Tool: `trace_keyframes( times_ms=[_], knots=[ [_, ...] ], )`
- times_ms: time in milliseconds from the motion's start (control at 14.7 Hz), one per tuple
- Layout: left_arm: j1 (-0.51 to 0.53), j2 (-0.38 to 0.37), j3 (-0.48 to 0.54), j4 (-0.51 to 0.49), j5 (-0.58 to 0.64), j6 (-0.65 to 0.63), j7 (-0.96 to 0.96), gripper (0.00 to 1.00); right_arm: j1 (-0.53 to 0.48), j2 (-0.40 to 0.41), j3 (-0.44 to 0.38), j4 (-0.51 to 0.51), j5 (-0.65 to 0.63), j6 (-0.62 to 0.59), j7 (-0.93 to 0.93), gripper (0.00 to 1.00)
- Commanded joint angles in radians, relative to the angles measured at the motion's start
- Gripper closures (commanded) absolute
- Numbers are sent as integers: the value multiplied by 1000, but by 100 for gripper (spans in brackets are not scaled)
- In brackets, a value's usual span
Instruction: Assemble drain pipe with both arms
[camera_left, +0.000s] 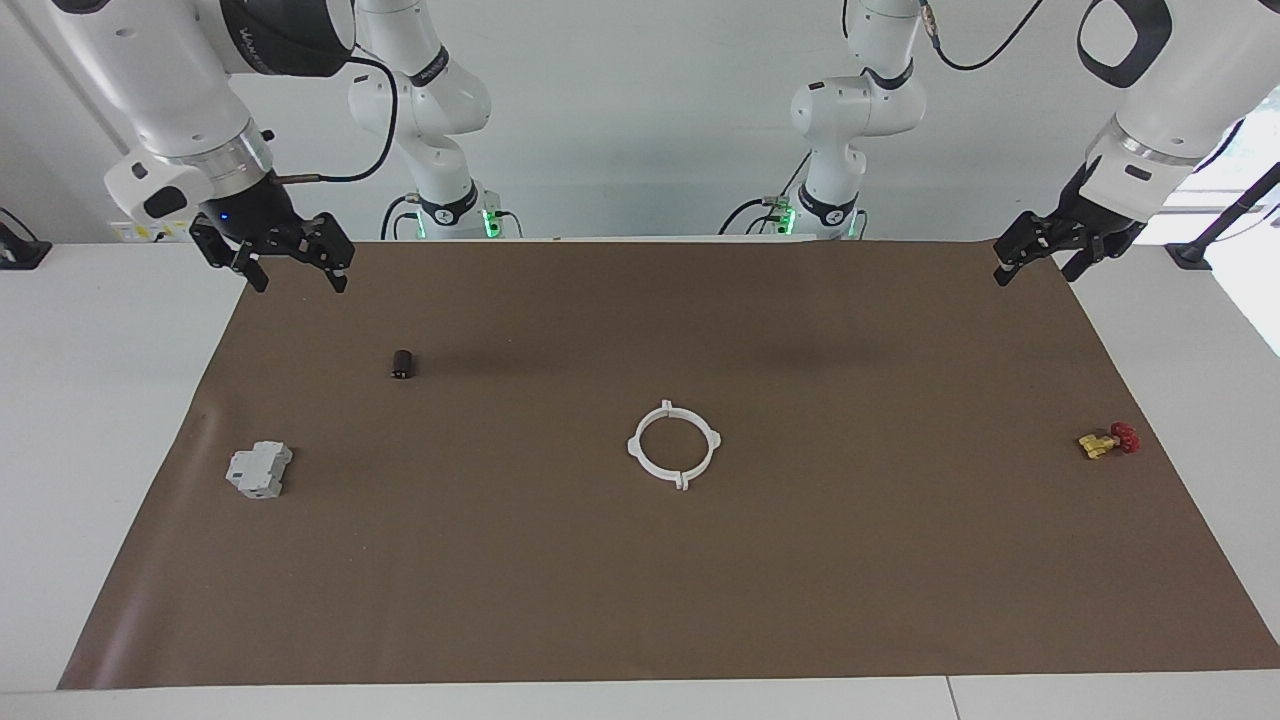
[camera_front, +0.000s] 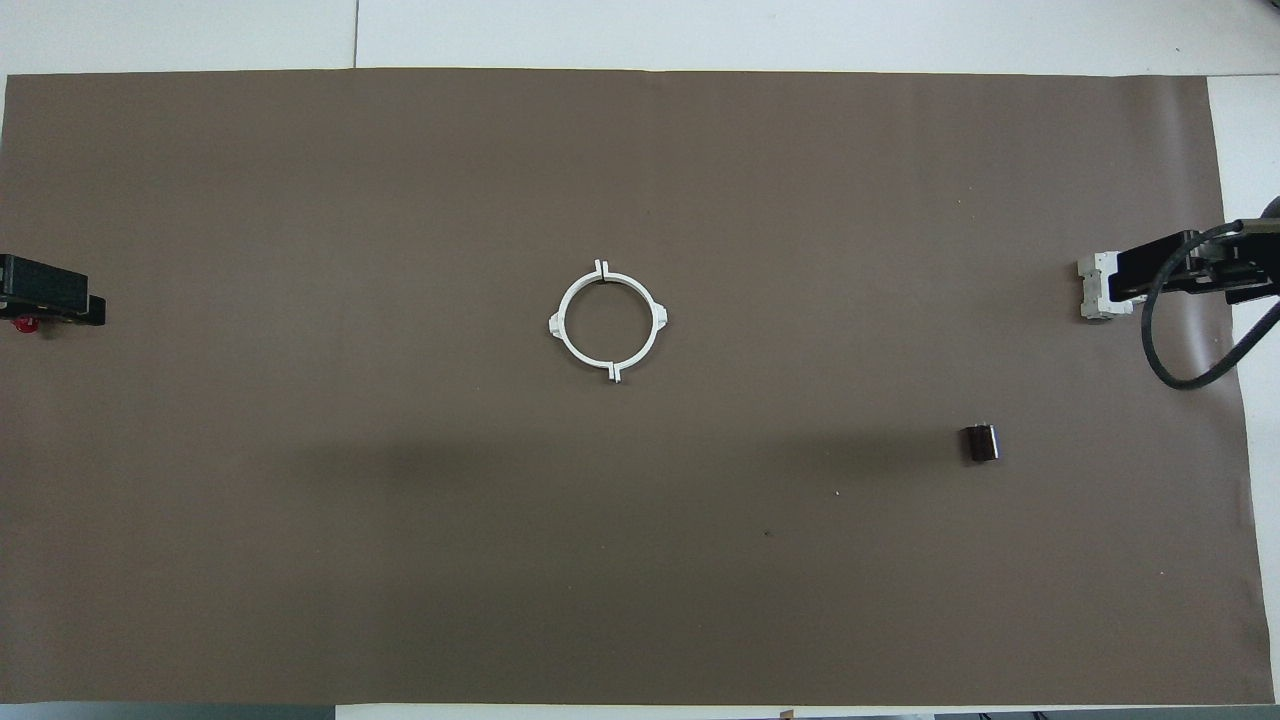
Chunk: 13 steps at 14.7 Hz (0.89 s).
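Drain pipe (camera_left: 674, 445): thin white tabbed ring, seemingly joined, flat on brown mat (camera_left: 640, 600). Right gripper (camera_left: 290, 262) fingers apart; left gripper (camera_left: 1040, 250) fingers unclear.

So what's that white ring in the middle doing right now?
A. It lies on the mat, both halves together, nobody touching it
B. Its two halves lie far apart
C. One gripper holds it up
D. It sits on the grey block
A: the ring lies closed on the brown mat, while the left gripper and right gripper hang at the mat's ends, away from it.
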Motion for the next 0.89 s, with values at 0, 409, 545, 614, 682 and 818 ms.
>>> trace_keyframes(
  times_ms=[0, 409, 545, 614, 682, 818],
  knots=[
    [4, -22, -1, -23, -17, -4, 7, 0, -13, -6, 10, -2, -4, 10, -18, 0],
    [6, -20, -1, -21, -1, 5, 9, 0, -13, -6, 8, -4, -3, 10, -18, 0],
    [4, -20, -1, -21, 9, 4, 9, 0, -13, -6, 10, -4, -3, 10, -18, 0],
    [4, -20, -1, -23, 9, 4, 9, 0, -13, -6, 8, -4, -3, 10, -18, 0],
    [3, -20, -1, -23, 9, 5, 12, 0, -13, -6, 8, -4, -3, 10, -18, 0],
    [3, -20, -1, -23, 9, 4, 13, 0, -13, -6, 10, -4, -3, 10, -18, 0]
  ],
)
